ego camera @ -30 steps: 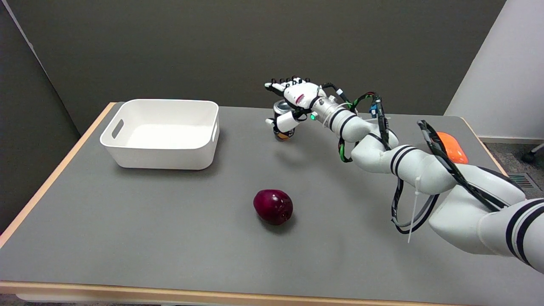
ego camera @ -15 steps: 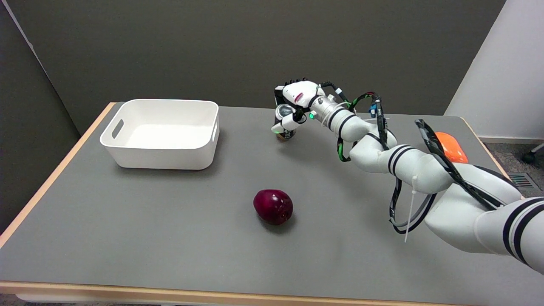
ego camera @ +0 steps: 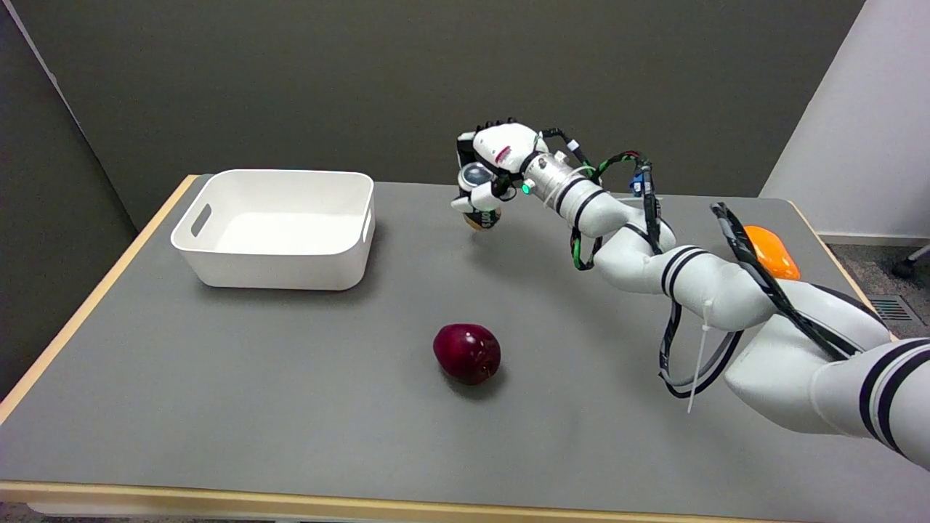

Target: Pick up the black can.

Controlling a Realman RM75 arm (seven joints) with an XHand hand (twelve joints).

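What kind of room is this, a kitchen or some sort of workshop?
Probably a robot test lab, not a kitchen: a bare grey table stands against plain walls, with only a white bin, a red apple, an orange object and a black can gripped by the robot's right hand.

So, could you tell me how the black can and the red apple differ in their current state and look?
The black can is gripped by the right hand near the far side of the table; the red apple lies untouched near the middle. The can appears lifted, its shadow falling apart from it, while the apple rests on the surface. The can is dark with a silvery top; the apple is round and deep red. Both are outside the white bin.
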